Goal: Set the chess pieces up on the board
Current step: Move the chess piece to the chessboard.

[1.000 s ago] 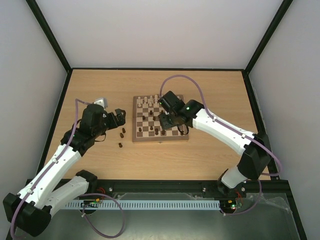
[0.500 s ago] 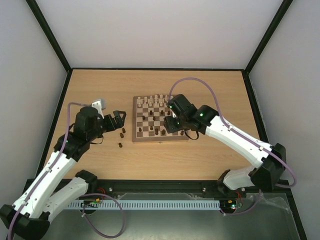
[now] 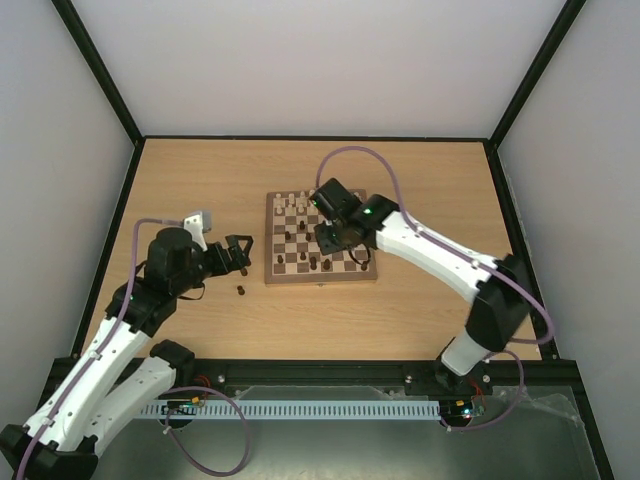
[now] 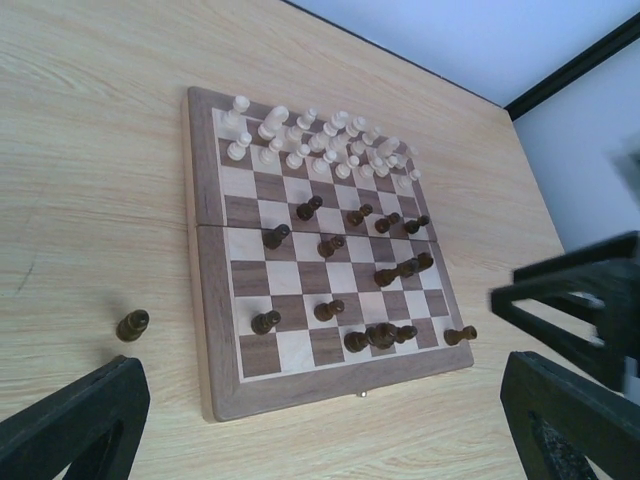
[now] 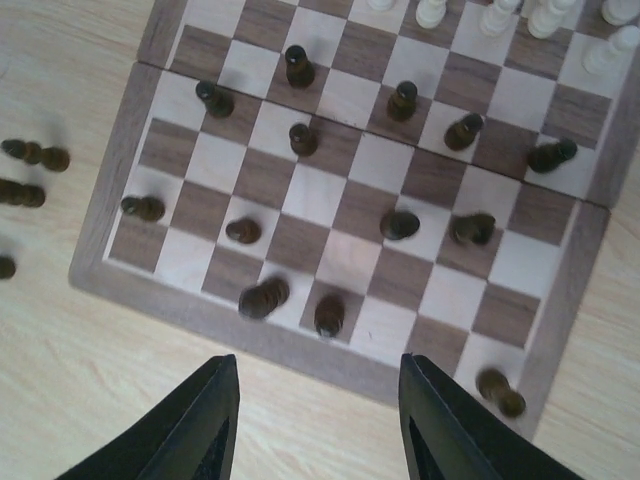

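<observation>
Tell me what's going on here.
Two robot arms are setting up chess. The pale pieces stand in rows at the far edge of the board. The dark pieces are scattered over its middle and near rows, and a few strays sit on the table to its left. The left gripper hangs open near them. The right gripper hovers open and empty over the board.

No readable text, no labels, no numbers

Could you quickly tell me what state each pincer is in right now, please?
Left pincer: open wide, holding nothing.
Right pincer: open, holding nothing.
</observation>
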You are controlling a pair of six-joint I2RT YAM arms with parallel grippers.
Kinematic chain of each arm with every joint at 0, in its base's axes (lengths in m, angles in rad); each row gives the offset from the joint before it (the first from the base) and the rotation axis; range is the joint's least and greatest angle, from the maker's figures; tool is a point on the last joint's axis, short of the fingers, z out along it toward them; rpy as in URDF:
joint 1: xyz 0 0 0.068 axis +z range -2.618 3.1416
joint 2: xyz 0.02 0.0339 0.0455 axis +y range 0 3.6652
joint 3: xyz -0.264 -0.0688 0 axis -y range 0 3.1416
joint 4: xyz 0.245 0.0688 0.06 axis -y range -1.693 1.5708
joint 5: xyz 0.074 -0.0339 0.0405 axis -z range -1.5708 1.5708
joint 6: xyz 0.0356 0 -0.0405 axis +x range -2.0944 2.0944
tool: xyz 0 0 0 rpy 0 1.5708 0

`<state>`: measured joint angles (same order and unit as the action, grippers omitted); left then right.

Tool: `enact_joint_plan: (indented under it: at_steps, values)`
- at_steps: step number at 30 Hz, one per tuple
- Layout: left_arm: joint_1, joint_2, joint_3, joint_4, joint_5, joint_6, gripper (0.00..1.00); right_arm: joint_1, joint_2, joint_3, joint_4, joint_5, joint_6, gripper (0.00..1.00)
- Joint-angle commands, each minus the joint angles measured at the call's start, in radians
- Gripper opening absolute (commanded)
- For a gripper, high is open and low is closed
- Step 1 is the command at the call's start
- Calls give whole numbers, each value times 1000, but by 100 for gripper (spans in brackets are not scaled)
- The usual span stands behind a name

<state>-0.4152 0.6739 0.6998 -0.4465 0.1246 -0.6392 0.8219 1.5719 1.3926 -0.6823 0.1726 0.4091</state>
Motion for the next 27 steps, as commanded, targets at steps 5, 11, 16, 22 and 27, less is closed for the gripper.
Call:
enact_joint_plan:
  at_steps: [5,11,16,22,27]
  values:
    - [7,26,-24,74,-31,2,99,-78,200,168,-21,19,-58,42]
    - [7,72,-27,106,-41,-12,99,-124,246,186,-19,2,-63,41]
    - [7,123,5,99,-58,7,99,-124,231,159,-13,-63,-71,36]
    - [7,137,7,108,-69,11,99,-91,134,36,-20,-105,-68,38]
    - [7,134,6,108,-76,13,99,-36,101,-55,-34,-84,-55,39]
